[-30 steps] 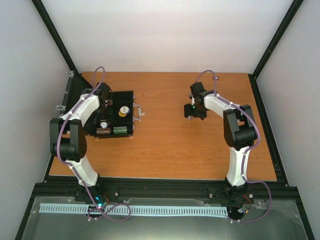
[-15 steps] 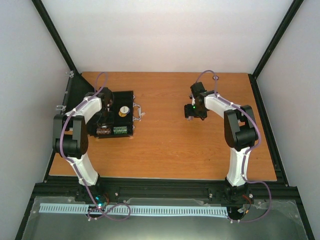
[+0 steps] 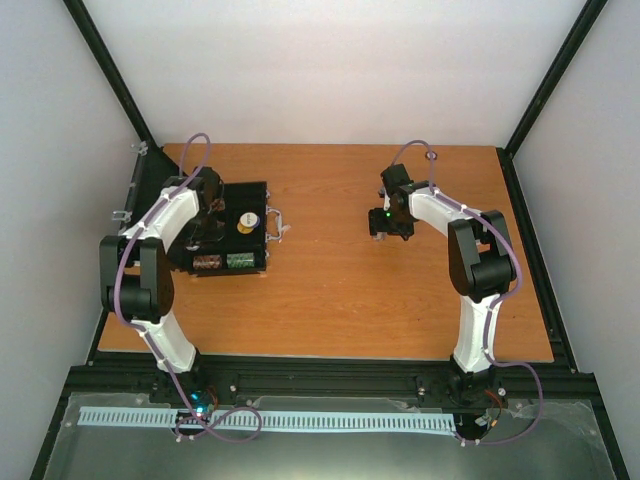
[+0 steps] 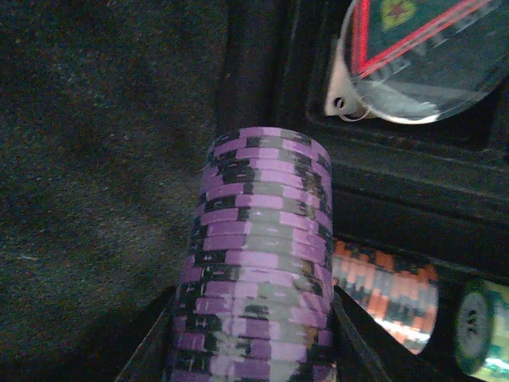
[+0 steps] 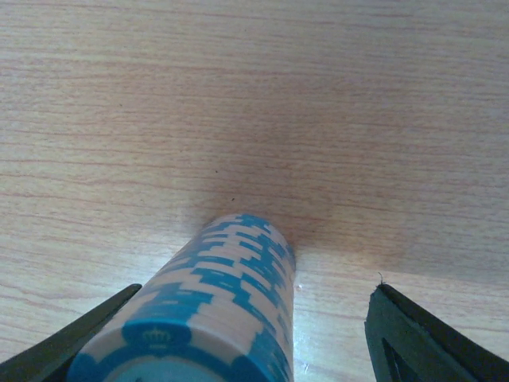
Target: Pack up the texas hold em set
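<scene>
The top camera looked down from behind the arm bases on the whole table, case included. The left wrist camera sat close over a purple chip stack inside that case; the right wrist camera hugged tabletop well right of it.

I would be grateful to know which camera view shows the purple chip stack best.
The left wrist view: the purple chip stack stands large in the lower middle of the frame, stripes clear. In the top external view the left arm hides it; the right wrist view shows a blue chip stack instead.
</scene>
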